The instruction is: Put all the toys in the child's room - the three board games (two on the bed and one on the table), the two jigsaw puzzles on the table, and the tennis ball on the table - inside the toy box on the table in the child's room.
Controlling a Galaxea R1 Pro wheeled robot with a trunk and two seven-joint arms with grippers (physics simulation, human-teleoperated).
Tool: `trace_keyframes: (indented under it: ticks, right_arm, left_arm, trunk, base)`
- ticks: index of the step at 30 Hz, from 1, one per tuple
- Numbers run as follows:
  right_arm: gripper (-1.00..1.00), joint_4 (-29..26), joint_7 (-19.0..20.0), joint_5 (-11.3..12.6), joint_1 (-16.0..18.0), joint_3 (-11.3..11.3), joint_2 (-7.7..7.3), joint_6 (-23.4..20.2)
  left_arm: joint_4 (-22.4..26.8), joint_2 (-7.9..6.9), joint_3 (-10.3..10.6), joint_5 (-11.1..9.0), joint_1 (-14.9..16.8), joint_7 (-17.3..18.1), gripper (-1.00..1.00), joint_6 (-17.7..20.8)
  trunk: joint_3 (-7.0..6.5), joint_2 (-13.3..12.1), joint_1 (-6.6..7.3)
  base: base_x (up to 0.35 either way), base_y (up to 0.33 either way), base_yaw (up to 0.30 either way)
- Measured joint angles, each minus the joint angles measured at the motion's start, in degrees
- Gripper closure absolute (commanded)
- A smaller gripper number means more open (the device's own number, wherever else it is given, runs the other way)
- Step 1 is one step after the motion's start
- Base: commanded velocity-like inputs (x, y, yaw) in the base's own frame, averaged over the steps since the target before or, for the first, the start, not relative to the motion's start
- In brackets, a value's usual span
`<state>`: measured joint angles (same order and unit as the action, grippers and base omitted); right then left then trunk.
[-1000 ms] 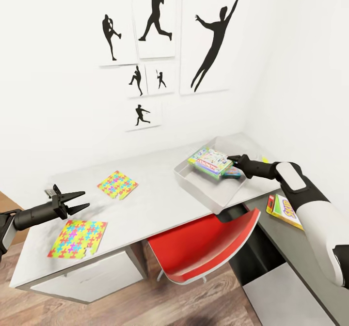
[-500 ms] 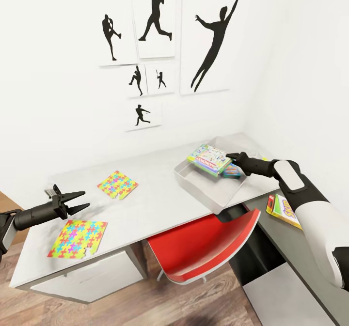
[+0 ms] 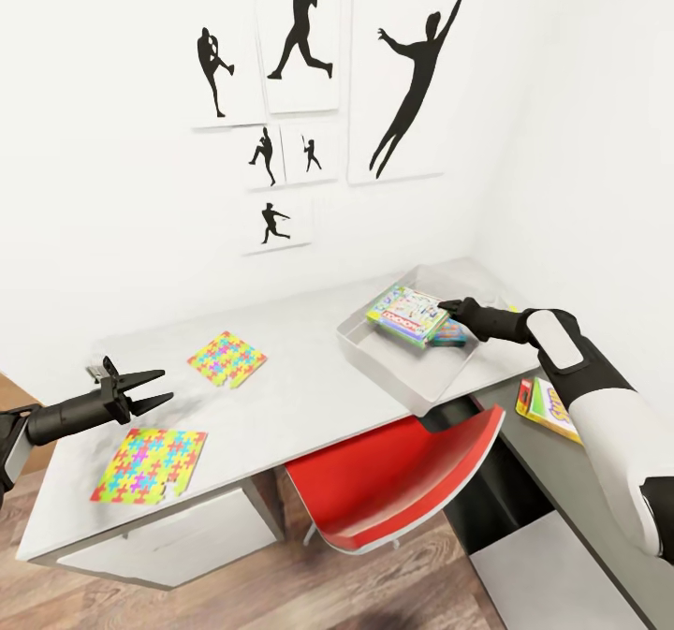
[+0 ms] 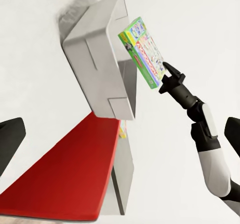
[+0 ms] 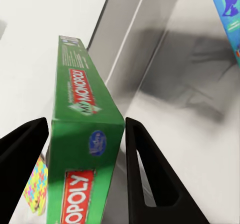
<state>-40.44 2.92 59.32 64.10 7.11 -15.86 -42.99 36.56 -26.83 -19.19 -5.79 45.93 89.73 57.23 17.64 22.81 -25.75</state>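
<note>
My right gripper [image 3: 451,310] is shut on a green-edged board game [image 3: 408,314], holding it tilted over the far part of the light-grey toy box [image 3: 379,368] on the white table [image 3: 300,396]. The right wrist view has the green box edge [image 5: 85,149] between both fingers [image 5: 150,174]. A blue-purple board game [image 3: 451,334] lies inside the toy box. Two jigsaw puzzles [image 3: 227,357] [image 3: 150,462] lie flat on the table's left part. My left gripper [image 3: 154,388] hangs open between them, holding nothing. The tennis ball is partly in view behind my right gripper; the bed is out of view.
A yellow-red board game [image 3: 548,409] lies on the low dark-topped cabinet [image 3: 562,480] at the right. A red chair [image 3: 402,480] stands under the table's front edge, below the toy box. Walls close off the back and the right corner.
My right gripper and the green-edged game shifted slightly over the toy box, up a little and back down. The left arm has stayed still.
</note>
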Motion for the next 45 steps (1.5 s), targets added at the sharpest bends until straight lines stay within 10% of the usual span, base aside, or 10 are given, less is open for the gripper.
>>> trace_keyframes:
  ticks: [45]
  right_arm:
    - [1.0,2.49,1.04,-6.06,0.01,0.49,0.47,-4.69]
  left_arm:
    - [0.0,-0.06,-0.06,-0.09,0.0,0.0,-1.0,-0.09]
  trunk:
    - [0.0,0.0,0.0]
  base:
    - [0.002,0.0,0.0]
